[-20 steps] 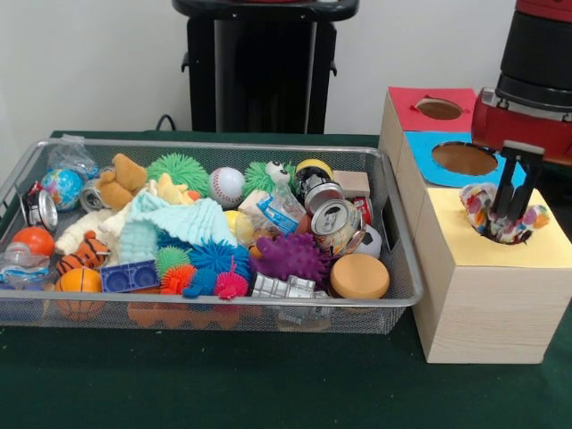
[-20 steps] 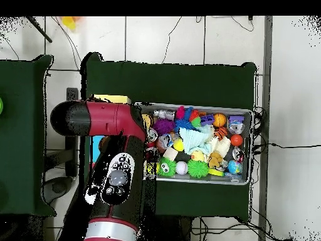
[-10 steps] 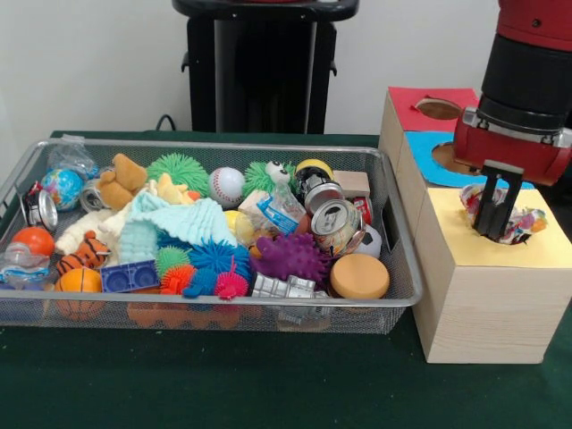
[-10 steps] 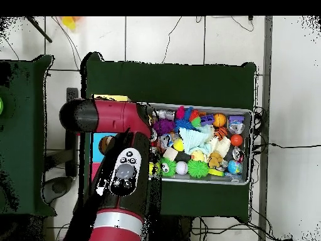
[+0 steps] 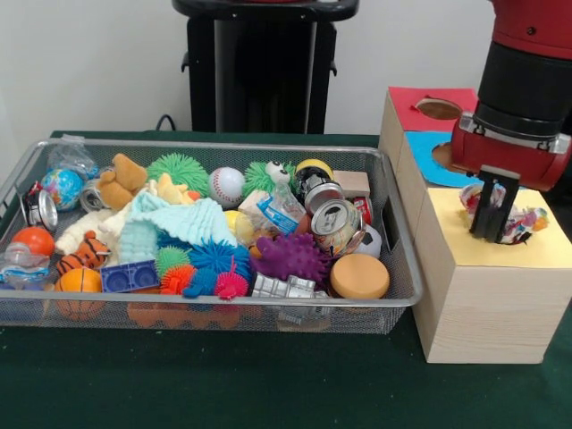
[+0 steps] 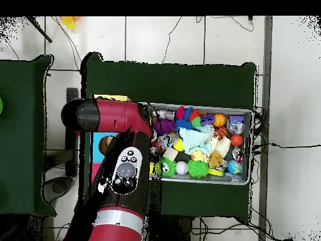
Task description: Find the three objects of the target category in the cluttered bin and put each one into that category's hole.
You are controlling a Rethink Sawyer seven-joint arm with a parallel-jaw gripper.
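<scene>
Gripper: the black gripper [image 5: 494, 214] hangs from the red arm [image 5: 523, 80] over the yellow hole, its tips against the toy; whether it is released or clenched I cannot tell.
Toy: a multicoloured soft toy [image 5: 520, 221] sits in the hole of the yellow panel [image 5: 545, 246], partly above the rim, showing on both sides of the gripper.
Box: a wooden box [image 5: 483, 304] stands just right of the bin on the green table [image 5: 223, 384]; its top carries a red panel [image 5: 420, 118] farthest back, a blue panel [image 5: 424, 152] in the middle and the yellow one nearest, each with a hole.
Bin: a wire mesh bin [image 5: 214, 313] is full of clutter.
Bin contents: a crushed can [image 5: 336, 223] lies by a purple spiky ball [image 5: 290, 256] and a tan disc [image 5: 359, 276]; a baseball [image 5: 226, 185] sits between two green spiky balls; a teal cloth [image 5: 183, 223] lies mid-bin; a teddy bear [image 5: 121, 181] and a globe ball [image 5: 62, 188] are at the left end, an orange ball [image 5: 79, 281] at the front left corner.
Overhead: the arm [image 6: 119, 182] covers most of the box; the bin [image 6: 247, 179] lies beside it.
</scene>
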